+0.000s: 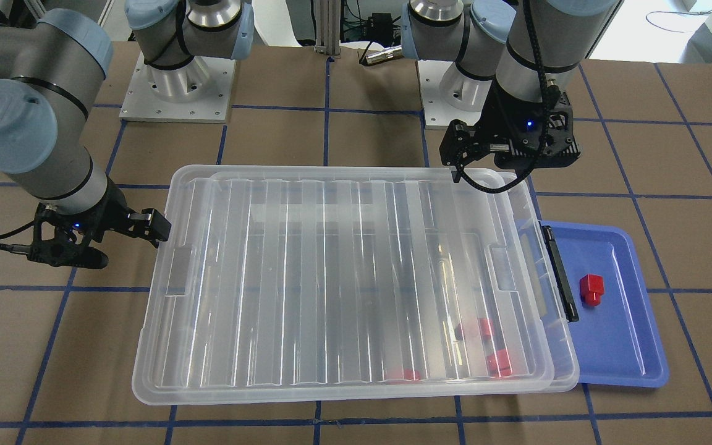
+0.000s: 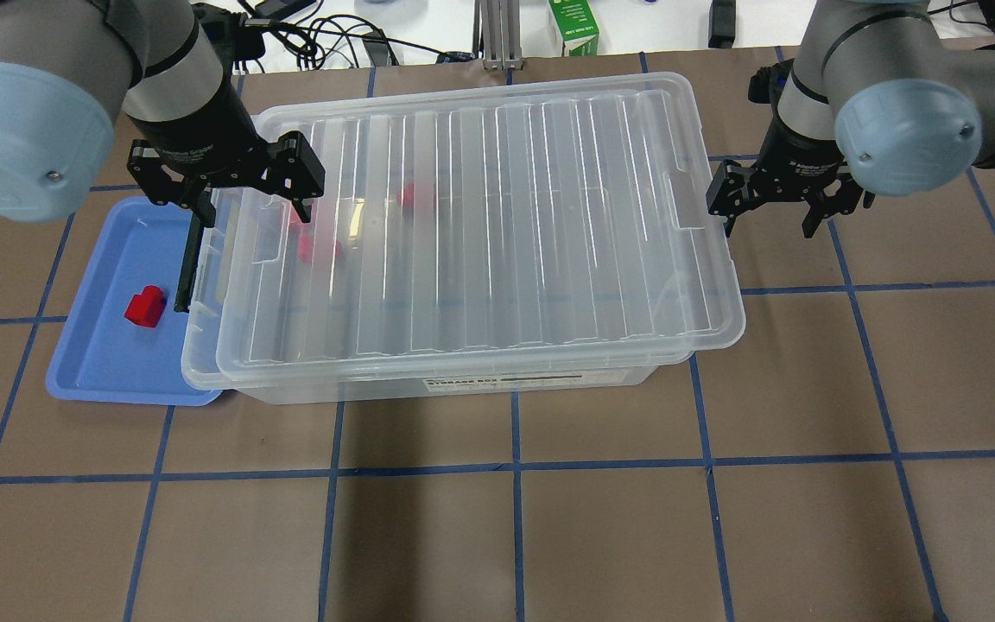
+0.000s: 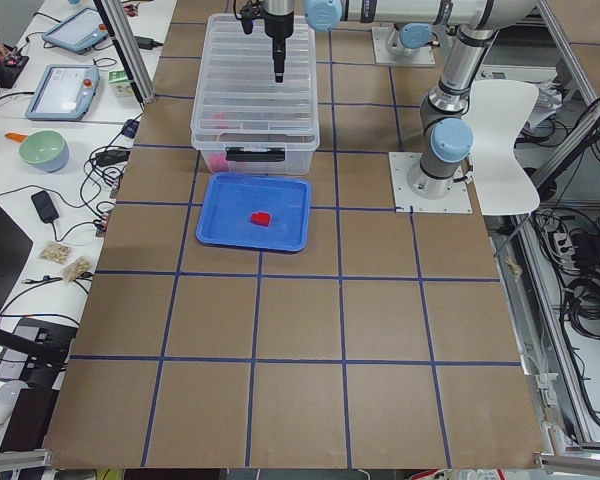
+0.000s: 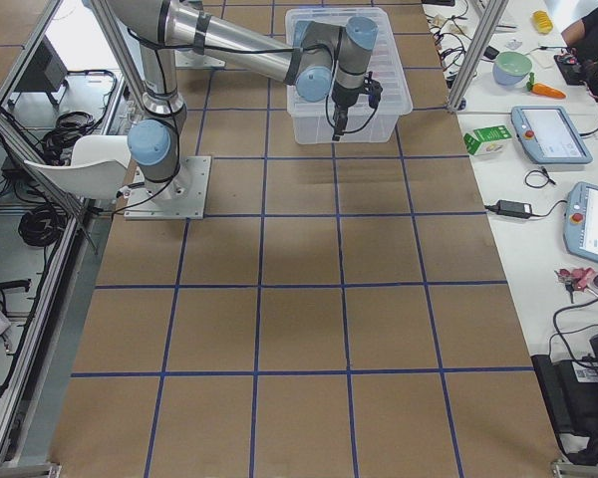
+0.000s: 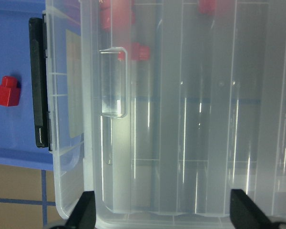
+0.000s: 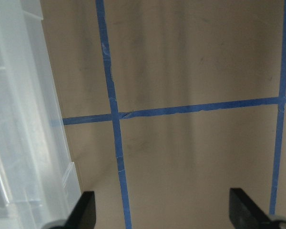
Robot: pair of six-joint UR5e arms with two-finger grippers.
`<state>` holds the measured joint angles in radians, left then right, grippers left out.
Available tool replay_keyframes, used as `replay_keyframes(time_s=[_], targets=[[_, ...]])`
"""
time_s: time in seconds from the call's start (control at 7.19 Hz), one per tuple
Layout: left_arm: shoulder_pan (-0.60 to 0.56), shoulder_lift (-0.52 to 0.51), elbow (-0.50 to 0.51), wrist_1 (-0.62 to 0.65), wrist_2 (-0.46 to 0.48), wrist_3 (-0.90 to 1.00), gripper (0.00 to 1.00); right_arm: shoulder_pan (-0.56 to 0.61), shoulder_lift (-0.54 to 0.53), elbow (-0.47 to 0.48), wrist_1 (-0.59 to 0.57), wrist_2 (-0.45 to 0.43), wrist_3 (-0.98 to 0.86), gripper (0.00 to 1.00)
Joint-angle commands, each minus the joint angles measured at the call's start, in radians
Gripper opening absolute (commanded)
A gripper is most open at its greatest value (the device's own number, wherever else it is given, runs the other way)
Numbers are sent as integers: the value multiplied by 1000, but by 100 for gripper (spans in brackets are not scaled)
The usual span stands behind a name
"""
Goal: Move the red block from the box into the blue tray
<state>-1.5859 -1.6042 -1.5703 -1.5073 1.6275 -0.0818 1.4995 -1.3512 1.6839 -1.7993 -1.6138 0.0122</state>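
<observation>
Lid [image 2: 480,225] askew on box [image 2: 463,386]; left gripper [image 2: 251,212], right gripper [image 2: 767,226] wide-spread at its ends

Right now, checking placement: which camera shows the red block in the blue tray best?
Exterior front-facing: the red block sits unobstructed, stub visible, in the blue tray. Overhead, left wrist show it too; exterior left tiny; others don't.

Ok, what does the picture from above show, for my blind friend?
A lidded clear box sits on the table, blurry red blocks showing inside. One red block lies in the blue tray at its left end. The left gripper hangs open over that end; the right gripper open beside the other.
</observation>
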Motion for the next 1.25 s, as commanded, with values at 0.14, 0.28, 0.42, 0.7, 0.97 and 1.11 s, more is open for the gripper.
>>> replay_keyframes(time_s=[0.14,0.28,0.42,0.7,0.97,1.11], targets=[[54,15,-14,1,-14,-12,100,4,-6,-18,0,5,2,100],[52,15,-13,2,-17,-12,100,2,-17,-29,8,3,0,100],[52,13,-10,2,-20,-12,100,2,-58,-39,27,14,0,100],[52,15,-11,2,-20,-1,100,2,-171,-56,163,44,2,100],[52,15,-11,1,-20,-10,100,4,-314,-55,273,46,2,100],[52,15,-10,2,-20,-10,100,4,-365,-44,282,45,0,100]])
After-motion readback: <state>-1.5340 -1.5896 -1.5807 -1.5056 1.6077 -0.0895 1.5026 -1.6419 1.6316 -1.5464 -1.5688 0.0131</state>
